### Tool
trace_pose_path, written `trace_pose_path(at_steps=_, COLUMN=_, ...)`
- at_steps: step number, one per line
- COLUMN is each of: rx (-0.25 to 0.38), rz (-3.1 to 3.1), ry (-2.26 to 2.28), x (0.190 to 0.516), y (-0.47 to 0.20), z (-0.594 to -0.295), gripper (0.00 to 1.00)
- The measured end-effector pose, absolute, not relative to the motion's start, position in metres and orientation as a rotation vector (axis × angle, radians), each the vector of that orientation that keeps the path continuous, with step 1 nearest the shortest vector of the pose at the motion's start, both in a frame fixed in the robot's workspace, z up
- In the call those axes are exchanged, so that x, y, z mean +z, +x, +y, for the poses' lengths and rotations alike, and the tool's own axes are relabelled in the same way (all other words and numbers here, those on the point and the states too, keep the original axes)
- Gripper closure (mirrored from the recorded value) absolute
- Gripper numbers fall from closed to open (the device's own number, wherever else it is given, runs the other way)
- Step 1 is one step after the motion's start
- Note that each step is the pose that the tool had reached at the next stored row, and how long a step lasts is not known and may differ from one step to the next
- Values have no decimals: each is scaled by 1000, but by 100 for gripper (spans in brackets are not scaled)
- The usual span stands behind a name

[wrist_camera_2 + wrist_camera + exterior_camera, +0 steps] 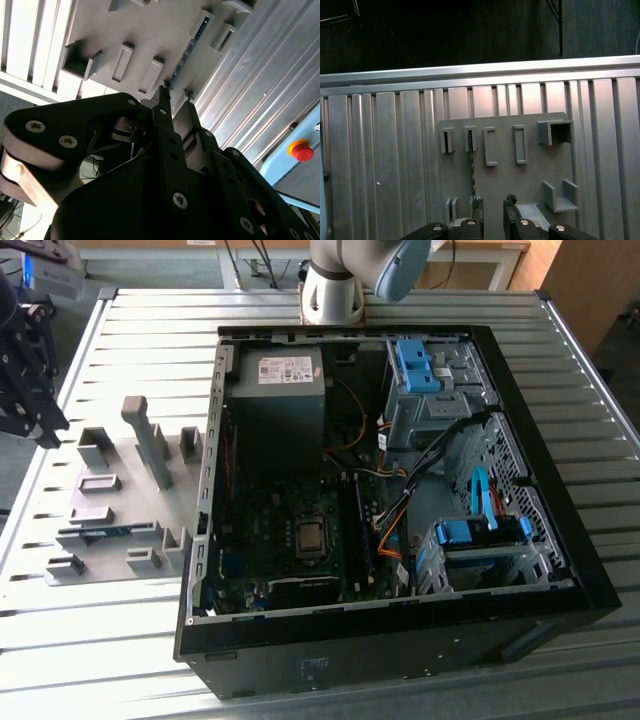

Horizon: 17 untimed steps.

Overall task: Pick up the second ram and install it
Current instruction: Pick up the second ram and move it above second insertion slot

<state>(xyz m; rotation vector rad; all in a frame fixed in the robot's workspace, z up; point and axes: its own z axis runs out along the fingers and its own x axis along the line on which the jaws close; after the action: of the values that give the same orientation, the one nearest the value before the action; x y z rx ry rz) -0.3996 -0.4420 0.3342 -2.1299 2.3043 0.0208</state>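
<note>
**Claw (pixel 492 204) over the parts fixture.** The claw hangs above the grey fixture plate (pixel 125 465) on the slatted desk (pixel 100 640), fingertips parted and holding nothing. The second ram (pixel 105 532) — blue and thin — stands on edge in the plate's slotted holders, near the open computer case (pixel 400 660). This probably leaves its flat faces free for pinching. The white label (pixel 285 370) on the power supply (pixel 275 405) is too small to read.

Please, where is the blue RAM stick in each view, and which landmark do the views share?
Exterior view: the second ram lies in the grey holder plate, to the exterior view's left of the computer case.
Second wrist view: the ram runs along the plate, just beyond the gripper.
First wrist view: the ram, edge-on, in the plate.
Shared landmark: the plate.
</note>
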Motion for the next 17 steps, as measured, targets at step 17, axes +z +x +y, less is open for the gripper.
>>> trace_pose_path(at_steps=17, rx=21, rz=2304, ry=-2130, x=330, y=-400, z=-442, gripper=70)
